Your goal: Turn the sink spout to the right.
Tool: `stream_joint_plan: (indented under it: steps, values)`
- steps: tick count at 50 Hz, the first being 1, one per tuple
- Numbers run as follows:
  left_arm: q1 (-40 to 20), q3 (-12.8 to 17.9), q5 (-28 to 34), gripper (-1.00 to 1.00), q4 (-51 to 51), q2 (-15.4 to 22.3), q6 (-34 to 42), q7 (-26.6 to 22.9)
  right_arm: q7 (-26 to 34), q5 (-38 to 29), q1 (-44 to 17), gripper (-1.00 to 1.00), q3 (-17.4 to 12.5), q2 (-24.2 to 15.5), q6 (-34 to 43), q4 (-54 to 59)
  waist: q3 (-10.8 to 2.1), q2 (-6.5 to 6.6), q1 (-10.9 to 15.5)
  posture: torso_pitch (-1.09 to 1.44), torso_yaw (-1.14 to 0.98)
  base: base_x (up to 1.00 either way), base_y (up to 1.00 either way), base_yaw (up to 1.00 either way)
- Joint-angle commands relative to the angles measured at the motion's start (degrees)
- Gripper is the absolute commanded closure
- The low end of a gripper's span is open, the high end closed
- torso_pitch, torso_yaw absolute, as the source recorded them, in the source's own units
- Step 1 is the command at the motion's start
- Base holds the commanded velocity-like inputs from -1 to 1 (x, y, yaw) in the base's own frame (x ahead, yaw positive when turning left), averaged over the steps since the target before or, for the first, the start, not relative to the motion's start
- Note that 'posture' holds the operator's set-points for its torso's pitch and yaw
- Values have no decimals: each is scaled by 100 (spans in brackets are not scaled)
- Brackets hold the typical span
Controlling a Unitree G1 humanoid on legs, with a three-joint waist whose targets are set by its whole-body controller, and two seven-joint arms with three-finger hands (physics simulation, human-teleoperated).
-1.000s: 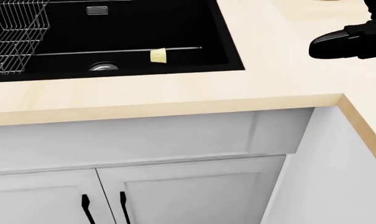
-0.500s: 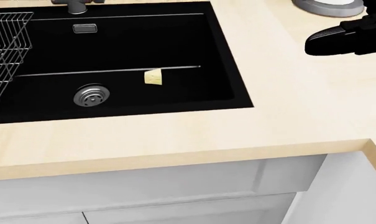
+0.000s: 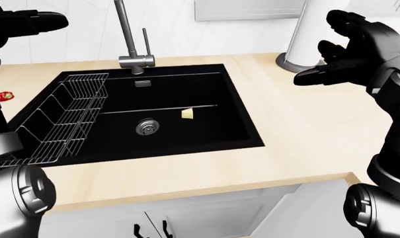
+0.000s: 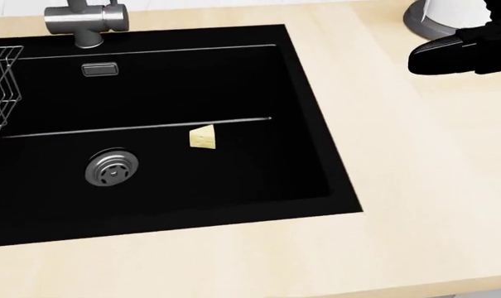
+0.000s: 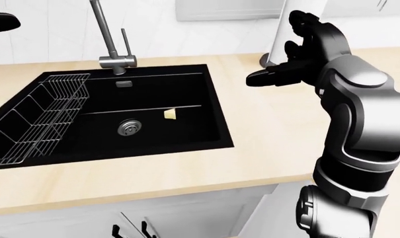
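The grey sink faucet (image 3: 135, 62) stands at the top edge of the black sink (image 3: 247, 119). Its thin spout pipe (image 3: 123, 25) rises out of the top of the left-eye view, so its heading is hidden. A slim lever (image 3: 145, 39) stands beside it. My right hand (image 3: 335, 57) is open and hovers over the counter to the right of the sink, well apart from the faucet. My left hand (image 3: 28, 22) is open at the top left, raised to the left of the faucet. Neither hand touches anything.
A wire rack (image 3: 61, 116) fills the sink's left part. A yellow cheese wedge (image 3: 188, 114) and a drain (image 3: 146, 127) lie in the basin. A white roll on a grey base (image 3: 304, 34) stands behind my right hand. A small red object (image 3: 4, 95) lies far left.
The head view has shifted: the sink and counter slide down the picture, the cabinet doors leave the view and the faucet base comes in at the top. My right hand keeps its place.
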Motion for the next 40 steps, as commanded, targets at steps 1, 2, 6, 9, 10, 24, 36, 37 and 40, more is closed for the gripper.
stream_joint_plan:
  steps: [1, 2, 6, 9, 10, 24, 36, 37, 40]
  values:
    - [-188, -5, -24, -100, -167, 57, -143, -7, -34, -36, -156, -100, -62, -86, -137, -60, -113, 18, -13, 0, 0, 23, 0, 0]
    - [-185, -5, -29, -100, -178, 60, -136, -8, -34, -36, -153, -100, -62, -85, -143, -55, -123, -93, 9, 0, 0, 24, 0, 0]
    - [-205, 10, -45, -100, -195, 116, -103, -4, -22, -32, -199, -100, -56, -116, -97, -61, -119, -316, 18, 0, 0, 23, 0, 0]
    - [-217, 5, -49, -100, -176, 122, -115, 4, -24, -38, -212, -100, -43, -110, -114, -36, -160, -216, -31, 0, 0, 23, 0, 0]
    - [-212, -2, -52, -100, -183, 117, -117, 2, -26, -43, -208, -100, -42, -107, -127, -29, -146, -169, -37, 0, 0, 23, 0, 0]
    - [-167, 34, -83, -100, -388, 182, -58, -56, -25, 70, -125, -100, -142, -119, -120, -184, -101, 151, -166, 0, 0, 8, 0, 0]
    - [-164, 61, -191, -100, -367, 274, -10, -50, -57, 113, -149, -100, -119, -162, -96, -196, -167, 55, -142, -5, 0, 0, 0, 0]
    - [-167, 62, -196, -100, -371, 281, 0, -50, -56, 114, -162, -100, -115, -166, -93, -190, -171, 70, -142, -5, 0, 0, 0, 0]
    - [-164, 56, -202, -100, -380, 290, 4, -54, -56, 108, -203, -100, -82, -170, -97, -152, -206, 85, -144, -7, 0, 0, 0, 0]
